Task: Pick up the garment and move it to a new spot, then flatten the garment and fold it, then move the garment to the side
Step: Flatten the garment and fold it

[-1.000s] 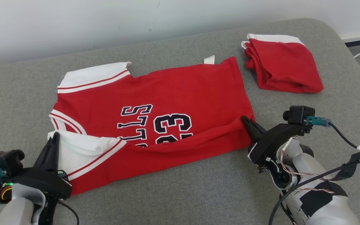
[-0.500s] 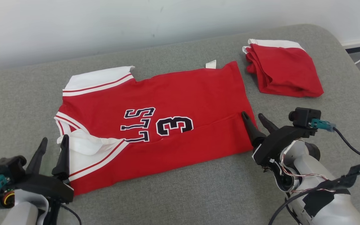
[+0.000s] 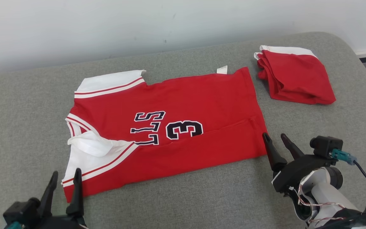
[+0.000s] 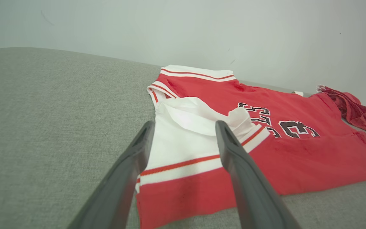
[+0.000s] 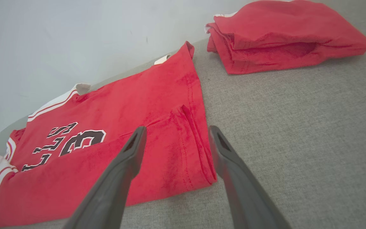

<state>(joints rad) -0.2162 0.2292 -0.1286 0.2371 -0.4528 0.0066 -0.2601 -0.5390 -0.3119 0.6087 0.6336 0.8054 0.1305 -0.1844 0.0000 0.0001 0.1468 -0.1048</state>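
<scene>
Left hand (image 3: 66, 171) and right hand (image 3: 273, 135), both released, flank the red, white-trimmed cotton jersey (image 3: 183, 105) lying mid-frame on the grey fabric surface (image 3: 186, 197). Its bunched white sleeve (image 3: 87, 144) could get trapped, creasing the next fold.

The red jersey (image 3: 183, 101) is showing black, white-edged lettering (image 3: 145, 128) lying sideways, reading "LLS", with a fold (image 3: 211, 131) at its 6 o'clock cutting off the rest. At its 3 o'clock a large numeral (image 3: 187, 129) "3" is showing. The small white tag (image 3: 222, 69) at the jersey's 12 o'clock edge is showing nothing legible.
</scene>
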